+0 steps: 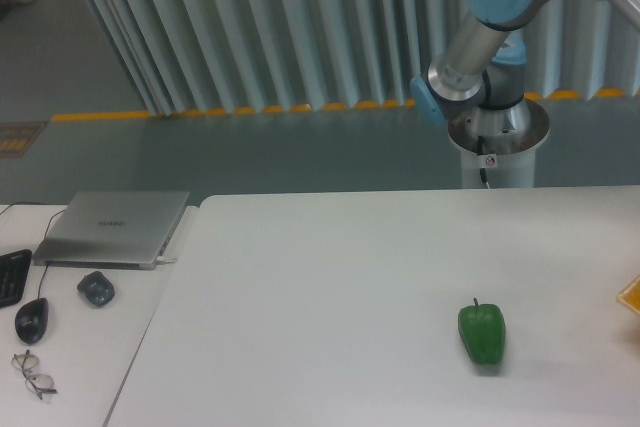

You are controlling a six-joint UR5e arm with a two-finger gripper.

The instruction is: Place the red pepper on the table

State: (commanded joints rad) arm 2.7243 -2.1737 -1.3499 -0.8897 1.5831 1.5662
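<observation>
The red pepper is out of view. The large white table fills the middle and right of the camera view. A green bell pepper lies on it at the front right. Only the arm's base and lower joints show at the back right, behind the table's far edge. The gripper is outside the frame.
A smaller white desk at the left holds a closed laptop, two mice, a keyboard edge and a pair of glasses. An orange object pokes in at the right edge of the table.
</observation>
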